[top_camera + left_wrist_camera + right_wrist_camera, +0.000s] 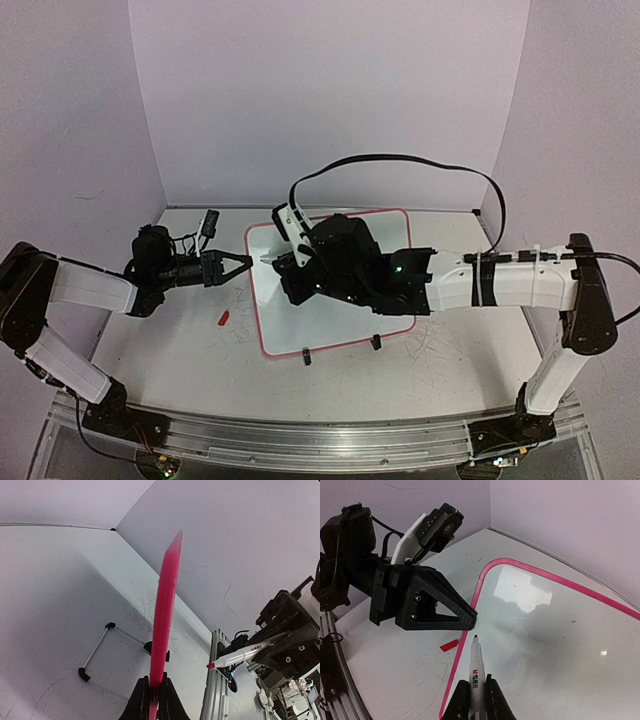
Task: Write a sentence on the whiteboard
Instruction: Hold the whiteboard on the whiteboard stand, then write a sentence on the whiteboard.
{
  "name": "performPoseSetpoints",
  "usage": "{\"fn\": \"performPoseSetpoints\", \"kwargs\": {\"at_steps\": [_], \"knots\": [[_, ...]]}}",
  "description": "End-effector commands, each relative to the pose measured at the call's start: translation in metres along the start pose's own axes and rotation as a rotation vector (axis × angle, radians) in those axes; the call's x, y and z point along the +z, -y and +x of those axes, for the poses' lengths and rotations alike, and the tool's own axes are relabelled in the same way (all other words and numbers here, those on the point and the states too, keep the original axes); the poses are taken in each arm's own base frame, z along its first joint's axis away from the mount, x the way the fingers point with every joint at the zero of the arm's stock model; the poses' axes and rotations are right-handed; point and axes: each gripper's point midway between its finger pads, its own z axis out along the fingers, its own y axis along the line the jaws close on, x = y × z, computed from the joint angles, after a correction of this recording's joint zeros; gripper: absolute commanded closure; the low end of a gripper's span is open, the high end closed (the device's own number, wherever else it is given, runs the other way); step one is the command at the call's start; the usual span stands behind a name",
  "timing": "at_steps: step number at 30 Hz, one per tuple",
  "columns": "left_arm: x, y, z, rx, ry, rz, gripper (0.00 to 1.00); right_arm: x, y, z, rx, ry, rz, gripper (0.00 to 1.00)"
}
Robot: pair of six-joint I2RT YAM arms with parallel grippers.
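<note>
While you look down from above, the whiteboard [300, 325] sits in the middle of the table [470, 365]. Its far side is close to the table's far edge, and its two black clip feet [305, 356] face the near edge. Your left gripper [242, 263] reaches in from the table's left edge and meets the board's left rim. Your right gripper [288, 264] hangs over the left half of the board. From here you cannot tell how its fingers stand. A small red piece [224, 319] lies on the table between the board and the left edge.

From your left wrist, the board's pink rim [165, 610] runs edge-on up the middle of the view. The two dark fingers [141, 702] are closed tight on it, one on each side. Off to the right, the right gripper holds a white marker [240, 655], its red tip pointing toward the rim but apart from it.

From your right wrist, the fingers are clamped on the marker's barrel. The tip sits just inside the pink rim at the board's left side, and you cannot tell whether it touches the surface. The left gripper's triangular finger comes to a point on that rim, just beside the marker tip. The red piece lies on the table just outside the rim.
</note>
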Motion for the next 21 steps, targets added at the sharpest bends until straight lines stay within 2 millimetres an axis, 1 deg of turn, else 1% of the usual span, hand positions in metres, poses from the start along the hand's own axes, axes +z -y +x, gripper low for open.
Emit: {"fn": "performPoseSetpoints", "kwargs": {"at_steps": [1, 5, 9, 21], "knots": [[0.0068, 0.0135, -0.0152, 0.069, 0.018, 0.055, 0.96, 0.0031, -0.0019, -0.0117, 0.021, 0.026, 0.024, 1.00], [0.0076, 0.0139, -0.0130, 0.075, 0.013, 0.058, 1.00, 0.0055, 0.0017, -0.0086, 0.029, 0.018, 0.048, 1.00], [0.0070, 0.0129, -0.0125, 0.080, 0.014, 0.054, 1.00, 0.0031, 0.0067, -0.0090, 0.035, 0.024, 0.074, 1.00], [0.0061, 0.0178, -0.0137, 0.087, 0.016, 0.064, 1.00, 0.0097, 0.0053, -0.0063, 0.032, 0.017, 0.077, 1.00]]}}
